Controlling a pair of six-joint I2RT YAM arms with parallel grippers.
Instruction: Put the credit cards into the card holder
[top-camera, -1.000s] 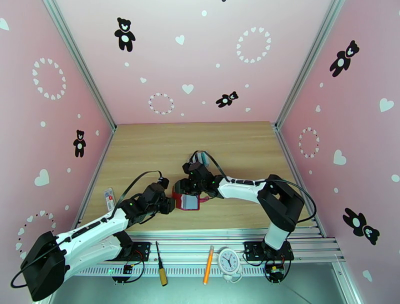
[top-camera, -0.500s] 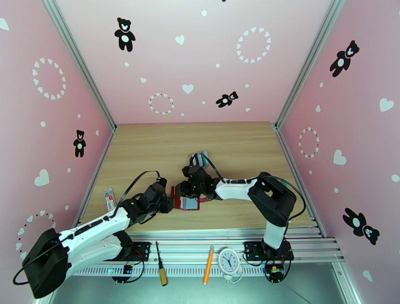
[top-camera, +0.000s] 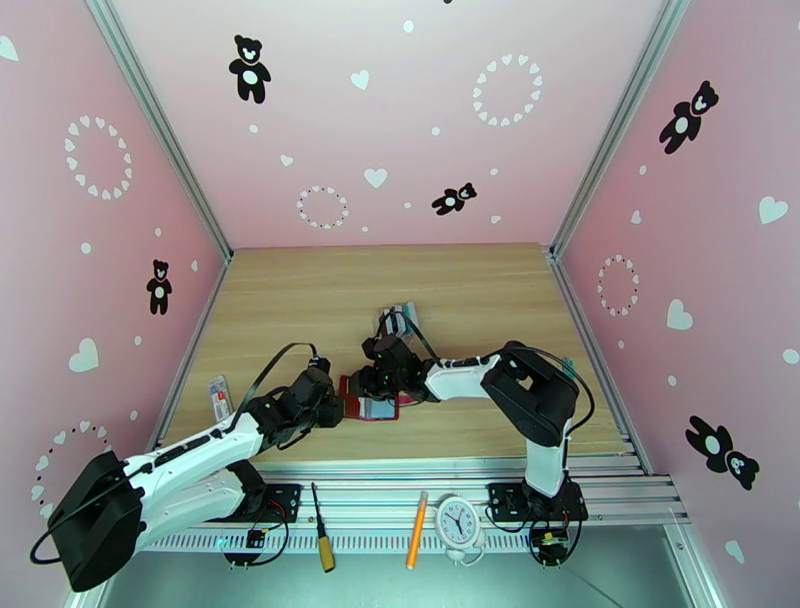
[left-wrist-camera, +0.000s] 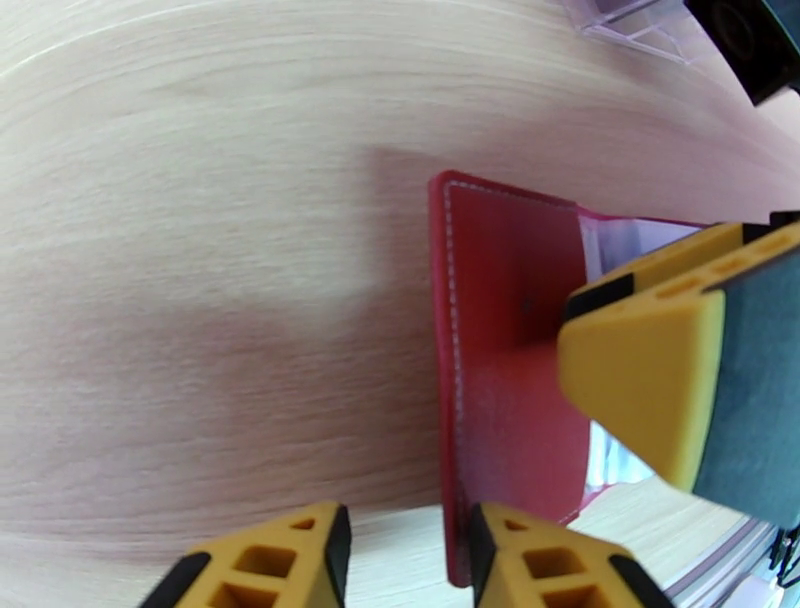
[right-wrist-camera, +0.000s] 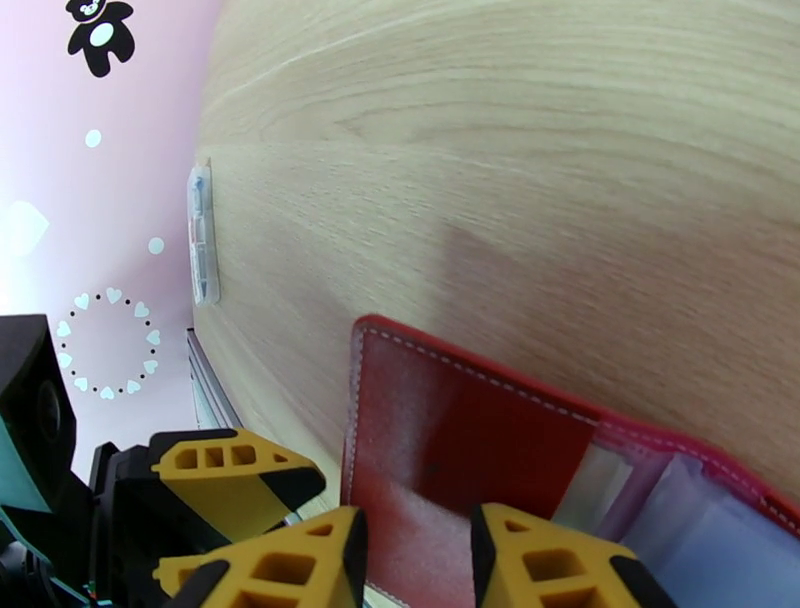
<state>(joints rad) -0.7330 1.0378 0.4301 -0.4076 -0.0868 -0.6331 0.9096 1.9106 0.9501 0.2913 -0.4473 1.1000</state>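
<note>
The dark red card holder (top-camera: 368, 409) lies open on the table between my two grippers, its clear pockets (right-wrist-camera: 690, 520) turned to the right. My left gripper (top-camera: 336, 406) is at its left edge, which runs down beside one fingertip (left-wrist-camera: 540, 560); the jaws stand slightly apart with bare wood between them. From behind, my right gripper (top-camera: 382, 388) hangs over the holder's red flap (right-wrist-camera: 450, 440) with a narrow gap and nothing between its fingers (right-wrist-camera: 560, 560). The credit cards (top-camera: 398, 320) stand in a clear rack behind the right gripper, too small to tell apart.
A small flat packet (top-camera: 217, 397) lies at the table's left edge. A screwdriver (top-camera: 322, 540), an orange pen (top-camera: 417, 543) and a small clock (top-camera: 460, 522) rest on the front rail. Pink walls close in three sides.
The right arm has folded in to the left and its jaws have narrowed. The card holder and the left gripper have shifted slightly left.
</note>
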